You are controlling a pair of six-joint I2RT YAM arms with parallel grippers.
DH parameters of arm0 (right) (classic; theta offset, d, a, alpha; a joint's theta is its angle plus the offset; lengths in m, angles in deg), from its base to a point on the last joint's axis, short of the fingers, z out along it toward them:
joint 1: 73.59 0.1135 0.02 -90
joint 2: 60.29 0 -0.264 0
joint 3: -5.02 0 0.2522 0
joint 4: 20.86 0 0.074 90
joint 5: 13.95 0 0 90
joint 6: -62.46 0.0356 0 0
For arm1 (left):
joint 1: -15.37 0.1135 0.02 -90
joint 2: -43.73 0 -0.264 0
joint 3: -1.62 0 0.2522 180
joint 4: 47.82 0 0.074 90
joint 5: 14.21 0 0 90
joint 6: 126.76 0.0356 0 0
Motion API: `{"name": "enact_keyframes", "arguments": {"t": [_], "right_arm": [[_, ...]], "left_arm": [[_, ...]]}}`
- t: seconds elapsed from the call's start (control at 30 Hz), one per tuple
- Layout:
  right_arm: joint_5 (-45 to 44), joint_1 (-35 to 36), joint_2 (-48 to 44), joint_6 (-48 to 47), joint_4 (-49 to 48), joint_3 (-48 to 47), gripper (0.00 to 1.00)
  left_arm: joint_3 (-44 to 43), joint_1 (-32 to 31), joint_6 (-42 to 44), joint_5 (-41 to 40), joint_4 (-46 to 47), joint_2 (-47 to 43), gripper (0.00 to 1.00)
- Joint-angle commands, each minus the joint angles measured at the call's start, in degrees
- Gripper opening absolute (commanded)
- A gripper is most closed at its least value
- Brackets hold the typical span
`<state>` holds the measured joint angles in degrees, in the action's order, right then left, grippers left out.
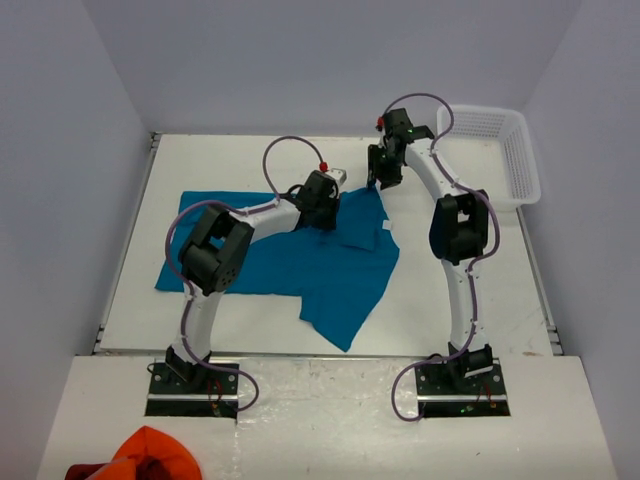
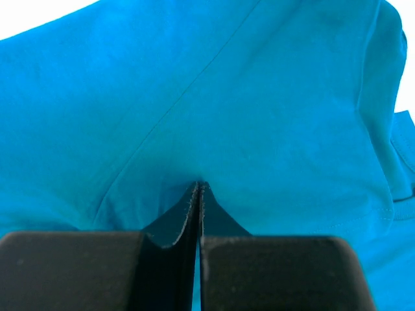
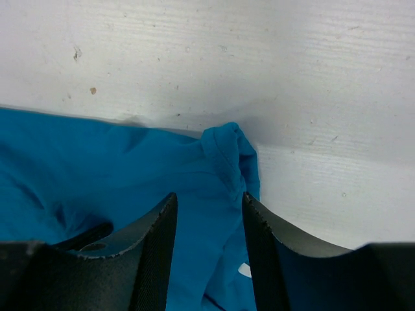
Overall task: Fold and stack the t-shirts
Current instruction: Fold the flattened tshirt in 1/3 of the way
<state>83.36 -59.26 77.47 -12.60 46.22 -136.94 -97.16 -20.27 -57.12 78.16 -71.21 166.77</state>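
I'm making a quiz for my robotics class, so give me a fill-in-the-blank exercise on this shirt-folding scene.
1. The left pincer is ____ on the t-shirt.
2. The right pincer stands ____ over the shirt's edge.
3. The basket in the far right corner is ____ in colour.
4. The bunched cloth by the near edge is ____.
Missing words: shut; open; white; orange.
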Motion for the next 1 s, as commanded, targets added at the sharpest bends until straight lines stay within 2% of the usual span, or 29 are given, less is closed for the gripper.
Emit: {"name": "enact_keyframes", "arguments": {"t": [0.0, 0.47, 0.57, 0.6, 0.7, 0.8, 0.97], "right_arm": [[1.6, -0.5, 1.0, -1.1, 0.9, -2.9, 0.45], [1.7, -1.3, 4.4, -0.7, 1.9, -5.7, 0.42], [1.7, -1.6, 5.2, -0.4, 1.9, -7.1, 0.37], [1.5, -1.8, 5.3, -0.3, 1.8, -7.3, 0.29], [1.3, -2.5, 5.9, -0.2, 1.9, -8.6, 0.13], [1.2, -3.2, 6.3, 0.1, 1.8, -9.3, 0.02], [1.5, -4.2, 6.2, 0.4, 1.2, -9.7, 0.0]], "left_arm": [[2.6, 0.1, -0.2, 1.4, 0.8, -1.8, 0.0], [4.3, 0.0, -0.6, 3.0, 2.5, -2.8, 0.0], [4.2, 0.0, -0.5, 3.2, 2.6, -2.7, 0.0], [4.2, 0.0, -0.5, 3.3, 2.6, -2.8, 0.0], [4.4, 0.0, -0.4, 3.3, 2.7, -2.7, 0.0], [4.7, 0.0, -0.3, 3.4, 2.8, -2.5, 0.0], [5.1, 0.0, -0.3, 3.4, 3.0, -1.5, 0.0]]}}
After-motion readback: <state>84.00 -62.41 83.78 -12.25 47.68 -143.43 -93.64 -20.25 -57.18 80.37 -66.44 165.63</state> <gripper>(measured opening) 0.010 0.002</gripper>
